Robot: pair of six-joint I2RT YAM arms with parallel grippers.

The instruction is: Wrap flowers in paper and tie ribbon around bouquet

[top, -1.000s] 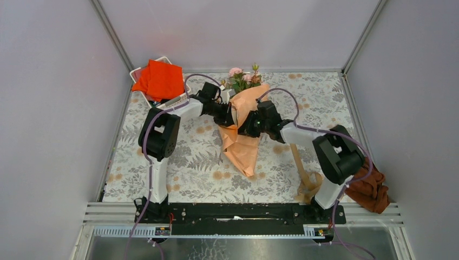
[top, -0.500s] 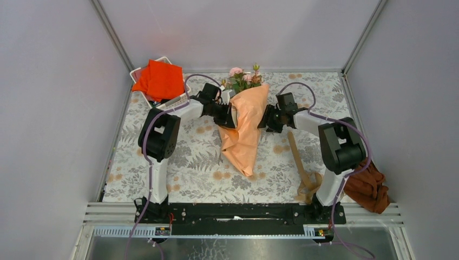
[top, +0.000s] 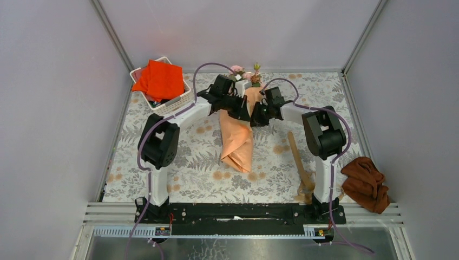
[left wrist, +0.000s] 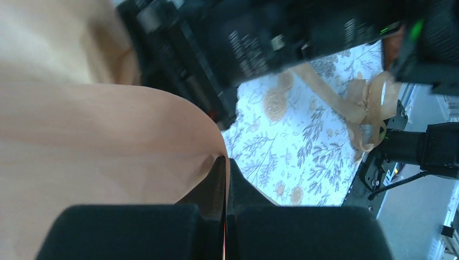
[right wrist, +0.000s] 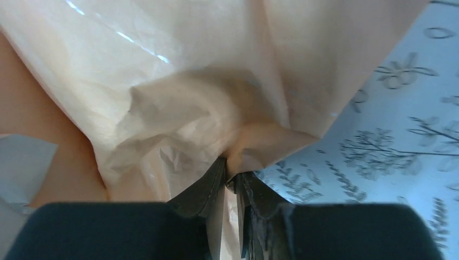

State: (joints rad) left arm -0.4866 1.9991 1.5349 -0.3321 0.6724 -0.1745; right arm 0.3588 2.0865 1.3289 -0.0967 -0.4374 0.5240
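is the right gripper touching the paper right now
Touching: the right wrist view shows the right gripper pinching a fold of the paper between its fingertips.

A peach-orange paper sheet is rolled into a crumpled cone at the centre of the frame, its narrow end toward the bottom. From its upper mouth, at top centre, poke small pink roses with green leaves. To the cone's right a long tan raffia-like ribbon lies flat, bunched at its lower end.

Top camera: high behind my bases, looking down over the whole bench. Both wrist cameras: very close in, facing the paper, which all three views share
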